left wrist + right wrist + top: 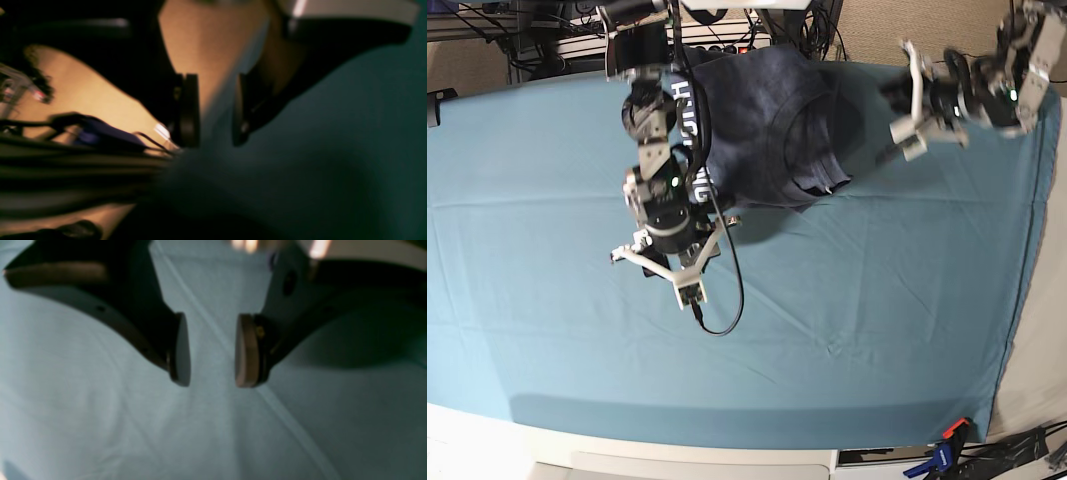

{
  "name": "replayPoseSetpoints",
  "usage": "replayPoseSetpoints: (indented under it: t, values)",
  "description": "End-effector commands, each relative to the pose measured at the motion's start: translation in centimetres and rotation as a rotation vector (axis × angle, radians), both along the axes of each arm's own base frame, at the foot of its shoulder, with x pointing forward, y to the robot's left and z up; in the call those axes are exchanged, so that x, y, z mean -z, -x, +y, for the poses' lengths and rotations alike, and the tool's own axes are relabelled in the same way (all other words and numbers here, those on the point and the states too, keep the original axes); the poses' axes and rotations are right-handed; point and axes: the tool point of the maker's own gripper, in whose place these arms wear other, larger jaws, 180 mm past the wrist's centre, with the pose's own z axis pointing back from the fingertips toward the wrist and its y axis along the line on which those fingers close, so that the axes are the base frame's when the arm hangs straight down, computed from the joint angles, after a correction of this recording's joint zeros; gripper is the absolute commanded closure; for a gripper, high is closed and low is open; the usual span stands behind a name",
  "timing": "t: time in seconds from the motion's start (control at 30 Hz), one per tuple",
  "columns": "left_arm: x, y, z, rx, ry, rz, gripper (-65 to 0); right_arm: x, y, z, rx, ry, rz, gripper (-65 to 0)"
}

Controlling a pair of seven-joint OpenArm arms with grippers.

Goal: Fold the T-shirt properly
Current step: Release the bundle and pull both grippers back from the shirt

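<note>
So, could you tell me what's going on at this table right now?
A two-armed robot is set to fold a blue-grey T-shirt, which lies crumpled at the far edge of the teal table cloth. Neither arm holds it. The right gripper hangs open over bare cloth in front of the shirt, and the left gripper is open too, raised off to the shirt's side. Folding hasn't started.

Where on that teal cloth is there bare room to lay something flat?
Bare: the teal table cloth from the right gripper to the near edge, and its far-left stretch. Crowded: the far edge, where the crumpled slate-blue T-shirt lies between both arms.
</note>
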Motion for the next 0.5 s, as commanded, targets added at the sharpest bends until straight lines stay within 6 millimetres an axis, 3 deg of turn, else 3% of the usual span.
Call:
replayPoseSetpoints:
  t: [0.0, 0.1, 0.2, 0.37, 0.47]
  values:
    - [-0.6, 0.9, -0.8, 0.017, 0.032, 0.002, -16.6, -1.3, -1.4, 0.1, -0.004, -0.021, -0.041, -23.5]
    - [-0.9, 3.5, -2.8, 0.037, 0.097, 0.023, -9.9, -0.1, -2.5, 0.1, -0.044, -0.049, 0.01, -23.4]
    - [-1.3, 4.3, -4.5, 0.036, 0.15, 0.02, -4.9, 0.5, -3.4, 0.5, -0.111, -0.061, 0.046, -20.6]
    - [-2.3, 2.6, -7.0, -0.002, 0.243, -0.049, 0.0, 0.9, -4.0, 1.1, -0.187, -0.093, 0.081, -1.5]
    - [-2.6, 0.9, -7.5, -0.015, 0.246, -0.115, 0.0, 1.3, -3.6, 1.2, -0.214, -0.091, 0.096, 0.0]
